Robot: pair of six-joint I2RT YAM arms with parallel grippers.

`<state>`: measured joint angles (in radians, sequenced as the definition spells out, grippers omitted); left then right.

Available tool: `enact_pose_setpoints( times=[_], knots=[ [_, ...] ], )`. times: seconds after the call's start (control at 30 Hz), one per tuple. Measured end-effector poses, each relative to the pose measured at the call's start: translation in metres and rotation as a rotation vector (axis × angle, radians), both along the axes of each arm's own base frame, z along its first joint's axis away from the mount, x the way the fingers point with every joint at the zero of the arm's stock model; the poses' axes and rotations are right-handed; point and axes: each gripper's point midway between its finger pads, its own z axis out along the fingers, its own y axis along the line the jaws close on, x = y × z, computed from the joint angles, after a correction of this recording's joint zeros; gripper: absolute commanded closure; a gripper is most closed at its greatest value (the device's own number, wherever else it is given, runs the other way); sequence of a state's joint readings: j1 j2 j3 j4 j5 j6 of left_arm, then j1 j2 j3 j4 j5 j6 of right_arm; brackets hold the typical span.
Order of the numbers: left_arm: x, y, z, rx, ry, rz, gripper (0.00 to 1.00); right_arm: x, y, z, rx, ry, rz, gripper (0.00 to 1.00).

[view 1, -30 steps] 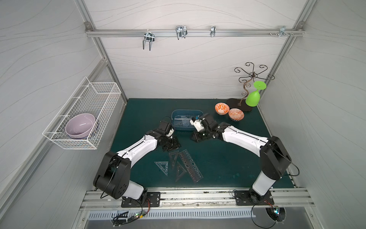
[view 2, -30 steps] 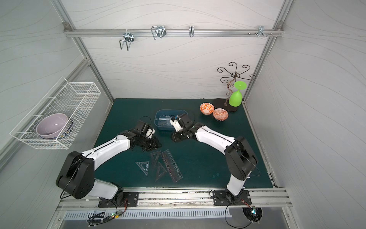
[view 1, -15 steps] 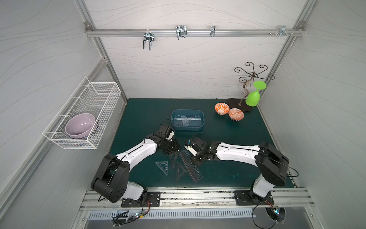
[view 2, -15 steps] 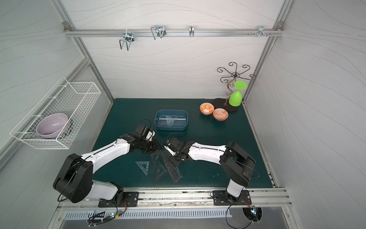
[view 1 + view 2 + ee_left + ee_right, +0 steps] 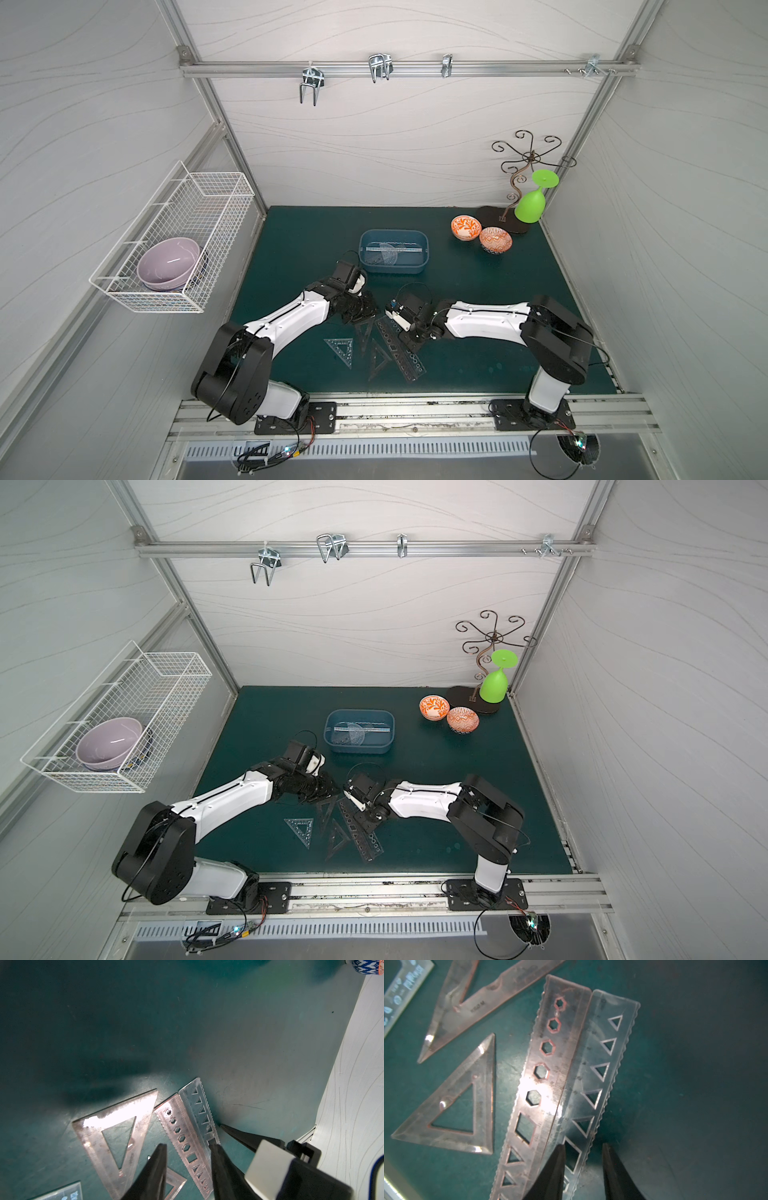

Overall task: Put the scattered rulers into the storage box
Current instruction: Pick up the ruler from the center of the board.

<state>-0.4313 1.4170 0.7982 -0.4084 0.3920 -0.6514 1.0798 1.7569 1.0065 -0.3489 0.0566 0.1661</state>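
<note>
Here, in both top views the box (image 5: pixel 392 269) (image 5: pixel 359 749) sits toward the table's (image 5: pixel 490 299) back edge with two rulers (image 5: pixel 384 258) inside; the others lie near the front edge, open table between. In the left wrist view the left fingers (image 5: pixel 155 1169) stand apart above two strips (image 5: pixel 182 1113), holding nothing. In the right wrist view the right fingers (image 5: pixel 554 1169) stand open astride the clear strip (image 5: pixel 596 1028), which looks thin, stiff, slick and light, and is probably best pinched across its width.
</note>
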Motion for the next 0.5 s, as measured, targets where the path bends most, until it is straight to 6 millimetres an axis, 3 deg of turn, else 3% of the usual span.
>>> enact_pose_setpoints(
  times=[0.5],
  knots=[
    [0.0027,-0.0012,-0.0036,0.0,0.001,0.001,0.61,0.0088,-0.0045,-0.0022,-0.025,-0.054,-0.021,0.69]
  ],
)
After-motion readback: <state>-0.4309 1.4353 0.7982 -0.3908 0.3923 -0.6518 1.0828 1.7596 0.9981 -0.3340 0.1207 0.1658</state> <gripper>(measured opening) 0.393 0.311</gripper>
